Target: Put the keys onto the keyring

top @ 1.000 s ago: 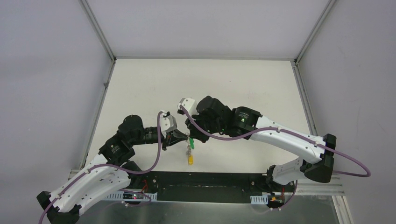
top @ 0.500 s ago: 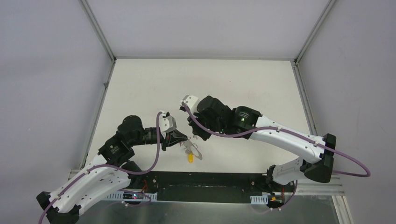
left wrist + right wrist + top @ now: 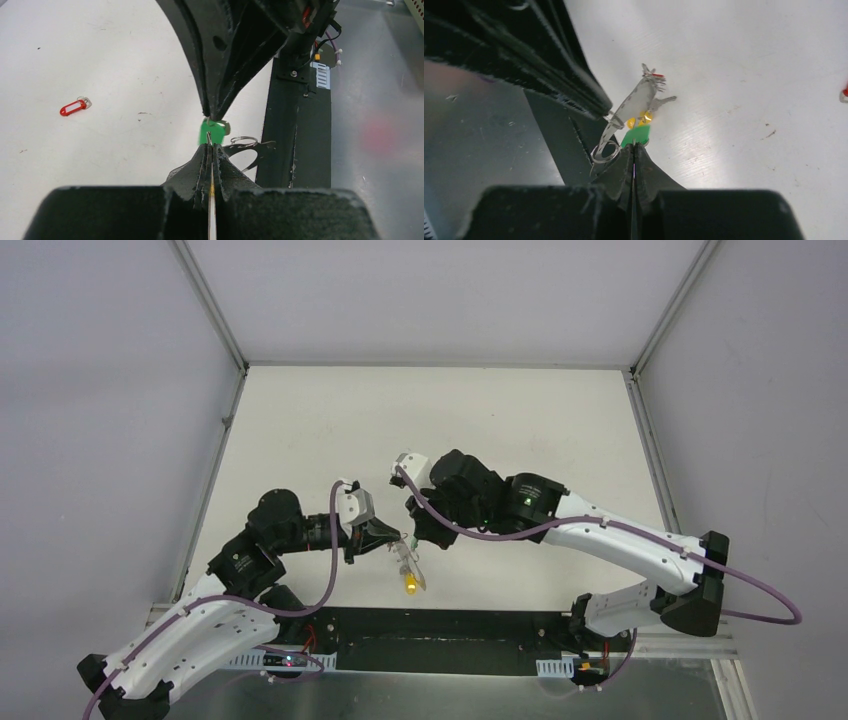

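My left gripper (image 3: 388,537) (image 3: 210,148) is shut on the thin grey keyring (image 3: 631,105), which hangs tilted from its tips above the table near the front edge (image 3: 405,560). Keys with yellow tags (image 3: 409,586) (image 3: 639,120) hang on the ring. My right gripper (image 3: 414,537) (image 3: 634,146) is shut on the green tag (image 3: 638,135) (image 3: 214,132) of a key, tip to tip with the left gripper. A small silver split loop (image 3: 605,151) (image 3: 243,141) dangles beside the green tag. A red-tagged key (image 3: 73,107) lies loose on the table.
The black base plate (image 3: 450,625) (image 3: 295,130) runs along the near table edge, just below the hanging keys. Grey walls and an aluminium frame (image 3: 210,310) enclose the white table (image 3: 500,420). Purple cables loop off both arms.
The two grippers drew slightly apart. The keyring with its yellow-tagged keys swung out from under them and now hangs tilted from the left gripper. Both stay shut.
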Motion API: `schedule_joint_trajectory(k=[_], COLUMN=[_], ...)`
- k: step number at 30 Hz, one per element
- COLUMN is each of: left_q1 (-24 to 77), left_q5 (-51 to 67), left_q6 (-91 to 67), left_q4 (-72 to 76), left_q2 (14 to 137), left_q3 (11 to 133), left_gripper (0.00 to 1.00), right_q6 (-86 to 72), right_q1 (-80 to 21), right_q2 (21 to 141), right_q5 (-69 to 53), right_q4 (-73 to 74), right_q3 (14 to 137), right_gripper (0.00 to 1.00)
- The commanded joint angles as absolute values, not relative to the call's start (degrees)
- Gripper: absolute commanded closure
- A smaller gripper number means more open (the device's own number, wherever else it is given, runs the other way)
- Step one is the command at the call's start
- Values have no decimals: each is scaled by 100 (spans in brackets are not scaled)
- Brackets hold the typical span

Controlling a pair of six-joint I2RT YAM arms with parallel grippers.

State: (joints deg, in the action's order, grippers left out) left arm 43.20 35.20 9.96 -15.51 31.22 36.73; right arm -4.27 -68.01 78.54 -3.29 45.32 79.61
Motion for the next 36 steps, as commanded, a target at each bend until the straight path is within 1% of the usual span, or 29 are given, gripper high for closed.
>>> schedule_joint_trajectory(k=[1, 4, 11, 21, 29, 36], left_q1=[4371, 4377, 4373, 4370, 4377, 4370], left_q5=[3604, 3604, 3619, 3630, 3617, 3612], left_q6=[958, 942, 906, 844, 835, 816], left_q4=[-1374, -1374, -1372, -1385, -1383, -1373], left_q2=[3012, 3006, 2971, 2915, 2919, 2922], left_q3=[3768, 3760, 3749, 3719, 3702, 3700], left_gripper=[100, 100, 100, 100, 100, 100], right_q6=[-229, -211, -228, -403, -323, -290], right_q1=[-6803, -6803, -6803, -6804, -6804, -6803], right_q2=[7399, 7419, 7635, 7865, 7654, 7518], right_q5=[-1137, -1313, -1252, -632, -988, -1037], right_q4=[3929, 3824, 3734, 3847, 3569, 3438], right_q3=[7857, 7839, 7996, 8217, 8053, 7986], right_gripper=[100, 100, 100, 100, 100, 100])
